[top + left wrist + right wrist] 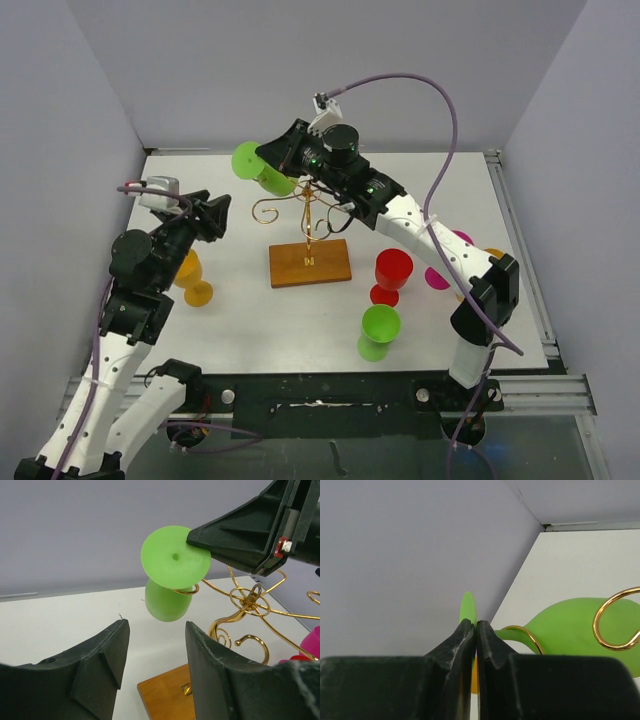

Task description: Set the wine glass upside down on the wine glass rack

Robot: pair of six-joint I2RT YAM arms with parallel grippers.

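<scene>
A light green wine glass (256,166) hangs tilted at the rack's left arm, foot disc (174,556) up and bowl (166,603) below. A gold curl (186,590) of the wine glass rack (308,212) wraps its stem. My right gripper (475,625) is shut on the edge of the foot disc (468,609), and the bowl (575,626) lies to the right in that view. My left gripper (156,647) stands open with nothing between its fingers, left of the rack and short of the glass. The rack's wooden base (310,264) rests on the table.
An orange glass (193,281) stands by the left arm. A red glass (391,275) and another green glass (379,331) stand right of the base, with a pink glass (446,266) partly behind the right arm. Grey walls close in the back and sides.
</scene>
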